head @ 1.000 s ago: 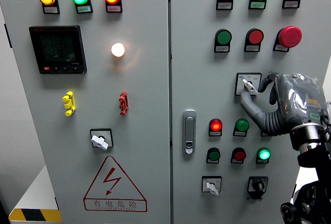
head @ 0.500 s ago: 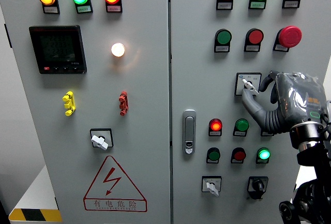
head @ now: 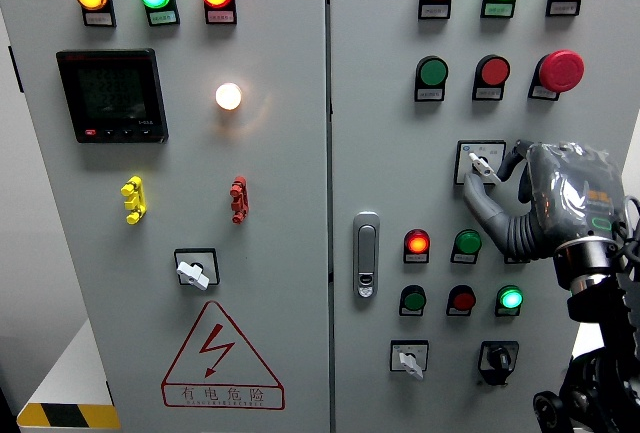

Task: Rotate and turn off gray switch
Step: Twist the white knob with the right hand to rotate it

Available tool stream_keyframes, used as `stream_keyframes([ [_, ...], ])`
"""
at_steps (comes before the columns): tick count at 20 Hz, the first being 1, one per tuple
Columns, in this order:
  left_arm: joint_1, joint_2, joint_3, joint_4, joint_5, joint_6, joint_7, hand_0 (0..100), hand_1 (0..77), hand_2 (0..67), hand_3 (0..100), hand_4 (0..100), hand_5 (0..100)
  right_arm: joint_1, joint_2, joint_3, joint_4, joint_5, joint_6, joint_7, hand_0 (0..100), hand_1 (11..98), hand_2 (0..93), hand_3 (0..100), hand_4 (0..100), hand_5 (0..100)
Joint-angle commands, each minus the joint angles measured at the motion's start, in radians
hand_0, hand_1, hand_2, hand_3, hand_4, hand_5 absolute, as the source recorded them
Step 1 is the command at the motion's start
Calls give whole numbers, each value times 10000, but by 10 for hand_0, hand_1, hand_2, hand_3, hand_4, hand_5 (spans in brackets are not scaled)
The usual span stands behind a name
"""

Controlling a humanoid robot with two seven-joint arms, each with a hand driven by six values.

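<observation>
The gray switch (head: 480,164) sits on a square plate at mid-right of the right panel door, its white-gray knob slanting from upper left to lower right. My right hand (head: 492,173), gray with a clear cover, comes in from the lower right and curls around the knob. The thumb (head: 474,189) presses at the knob's lower end and a finger (head: 514,153) arches over the plate's right edge. The plate's right part is mostly in view. No left arm shows.
Red and green buttons (head: 466,244) lie just below the hand, and a red mushroom button (head: 559,70) sits above it. Two similar gray switches (head: 193,271) (head: 408,360) and a black switch (head: 497,358) sit lower down. A door handle (head: 366,253) is left of the hand.
My right hand has held still, with the thumb against the knob's lower end. The knob's angle looks about the same.
</observation>
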Motion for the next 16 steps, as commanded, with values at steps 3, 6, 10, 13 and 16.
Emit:
stream_keyframes([
  [3, 0, 12, 0, 0, 0, 0, 0, 0, 0, 132, 183, 95, 118, 46, 0, -31, -14, 6, 0, -10, 413, 274, 618, 886, 969, 940],
  [6, 0, 12, 0, 0, 0, 0, 0, 0, 0, 132, 183, 96, 118, 46, 0, -46, -14, 6, 0, -10, 419, 274, 621, 886, 970, 940],
  [10, 0, -3, 0, 0, 0, 0, 0, 0, 0, 132, 183, 96, 118, 61, 15, -31, -14, -9, 0, -56, 421, 275, 633, 887, 970, 941],
  [13, 0, -3, 0, 0, 0, 0, 0, 0, 0, 132, 183, 96, 118, 62, 0, -46, -14, 6, 0, -87, 420, 277, 638, 888, 970, 942],
  [16, 0, -3, 0, 0, 0, 0, 0, 0, 0, 132, 183, 96, 118, 46, 0, -62, -14, -9, 0, -133, 430, 276, 645, 889, 971, 943],
])
